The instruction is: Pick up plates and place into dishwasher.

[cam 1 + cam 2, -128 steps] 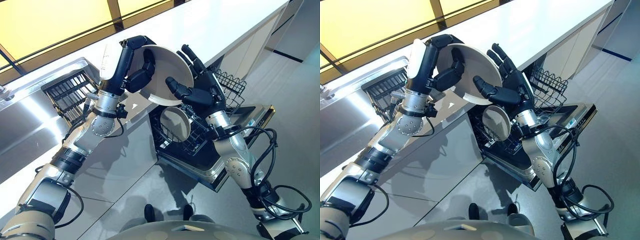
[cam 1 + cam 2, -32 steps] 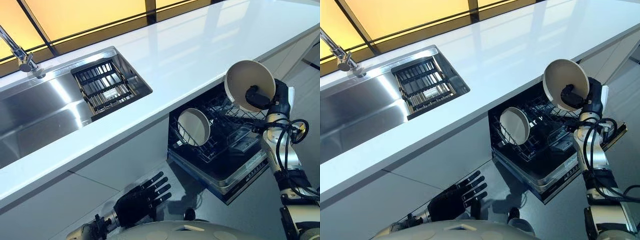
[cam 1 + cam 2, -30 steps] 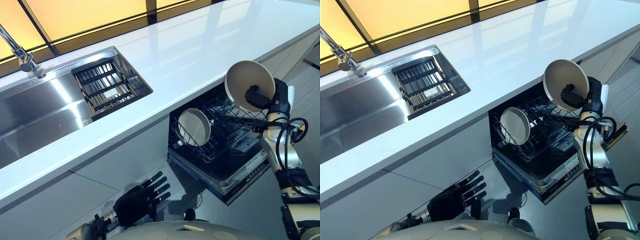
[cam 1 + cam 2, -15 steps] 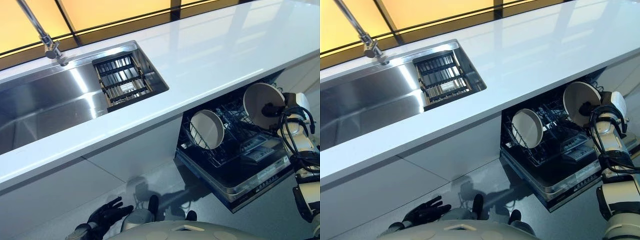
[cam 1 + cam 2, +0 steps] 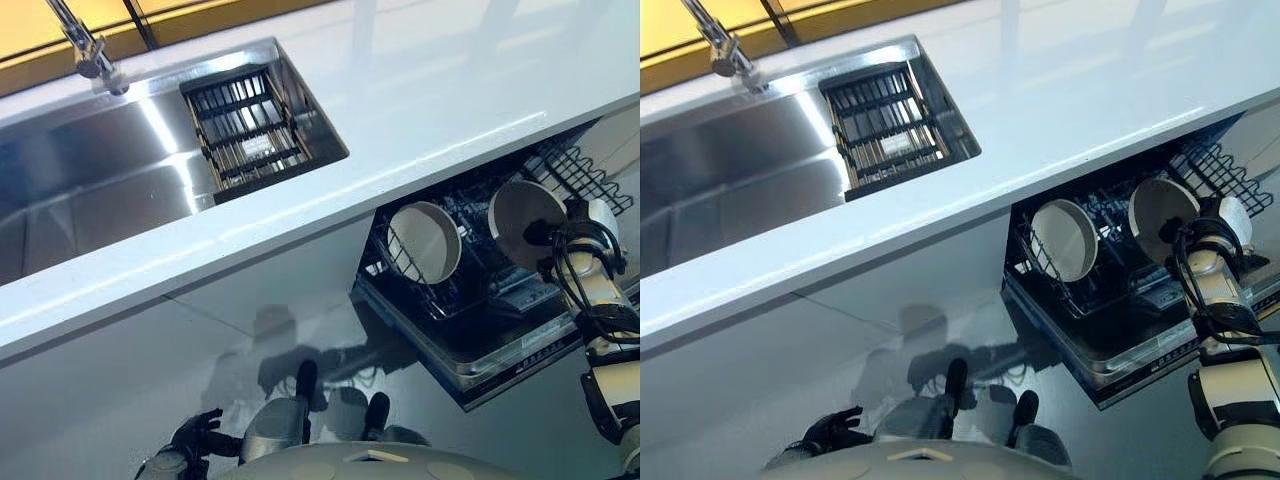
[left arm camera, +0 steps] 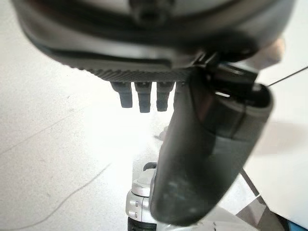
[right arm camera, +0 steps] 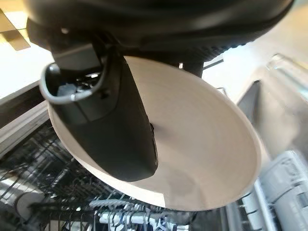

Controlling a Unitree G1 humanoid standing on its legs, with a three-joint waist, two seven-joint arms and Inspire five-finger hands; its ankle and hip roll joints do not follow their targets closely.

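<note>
In the left eye view, the right hand (image 5: 560, 232) is carrying a pale plate (image 5: 522, 208) on edge over the open dishwasher (image 5: 520, 345) rack on the right, beneath the white worktop (image 5: 420, 100); this looks like the placing step, and the next move calls for lowering the plate between free tines and letting go. 1 other plate (image 5: 424, 240) is already standing in the rack, just left of the held one. The left hand (image 5: 195, 437) is hanging low near the floor. In the right eye view, the sink (image 5: 730, 180) is sitting far left, well apart. In the left wrist view, the left hand's fingers (image 6: 144, 100) are hanging relaxed, holding nothing. In the right wrist view, the thumb (image 7: 125, 134) is pressing on the plate's inner face, pinching it against fingers hidden behind.
</note>
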